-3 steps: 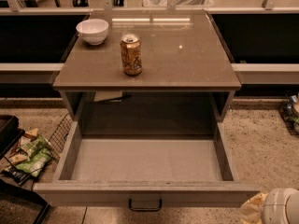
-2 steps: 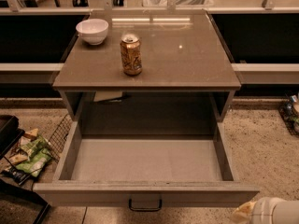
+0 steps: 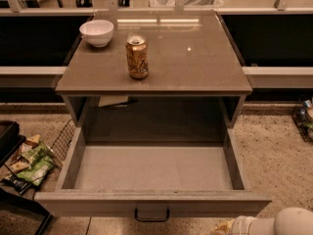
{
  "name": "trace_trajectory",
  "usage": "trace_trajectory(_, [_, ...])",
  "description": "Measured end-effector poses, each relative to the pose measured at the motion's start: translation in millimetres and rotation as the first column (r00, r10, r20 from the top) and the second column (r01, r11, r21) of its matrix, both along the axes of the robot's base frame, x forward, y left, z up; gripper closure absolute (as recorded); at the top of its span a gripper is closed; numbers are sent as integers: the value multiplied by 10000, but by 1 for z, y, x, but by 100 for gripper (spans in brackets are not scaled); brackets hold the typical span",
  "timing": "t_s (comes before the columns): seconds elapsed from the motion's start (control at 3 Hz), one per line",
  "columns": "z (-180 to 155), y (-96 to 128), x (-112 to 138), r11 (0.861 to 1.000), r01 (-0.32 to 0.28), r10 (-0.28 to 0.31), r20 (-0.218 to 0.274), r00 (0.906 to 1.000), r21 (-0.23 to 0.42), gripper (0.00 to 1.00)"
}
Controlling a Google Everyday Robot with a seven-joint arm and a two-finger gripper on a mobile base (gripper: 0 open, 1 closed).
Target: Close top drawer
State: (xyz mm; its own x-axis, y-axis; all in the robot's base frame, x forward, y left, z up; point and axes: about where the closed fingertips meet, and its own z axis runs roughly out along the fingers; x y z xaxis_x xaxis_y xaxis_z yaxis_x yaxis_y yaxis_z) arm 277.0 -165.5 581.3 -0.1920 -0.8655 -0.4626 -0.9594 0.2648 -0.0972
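The top drawer [image 3: 152, 172] is a wide, deep grey box pulled all the way out of the cabinet, and it is empty inside but for a light, flat thing at the back left. Its flat front panel [image 3: 98, 204] faces the camera at the bottom of the view, with a small black loop handle [image 3: 152, 215] at its middle. My gripper [image 3: 223, 227] shows only as a yellowish tip at the bottom edge. It sits just below the right part of the front panel, to the right of the handle. The white arm [image 3: 283, 223] behind it comes in from the bottom right corner.
On the cabinet's brown top [image 3: 195, 58] stand a white bowl [image 3: 97, 32] at the back left and a gold drink can [image 3: 137, 58]. A wire basket with snack bags [image 3: 30, 161] lies on the floor at the left, and another basket [image 3: 304, 115] at the right edge.
The arm and gripper have moved left along the bottom edge, closer to the drawer's front panel and handle. The drawer has not moved.
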Motion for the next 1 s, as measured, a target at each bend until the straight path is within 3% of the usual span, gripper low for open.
trace_trajectory(0.67, [-63,33,45,9899,-734,754,-112,9971,1215,100])
trace_trajectory(1.0, [-63,33,45,9899,-735,754,-112,9971,1215,100])
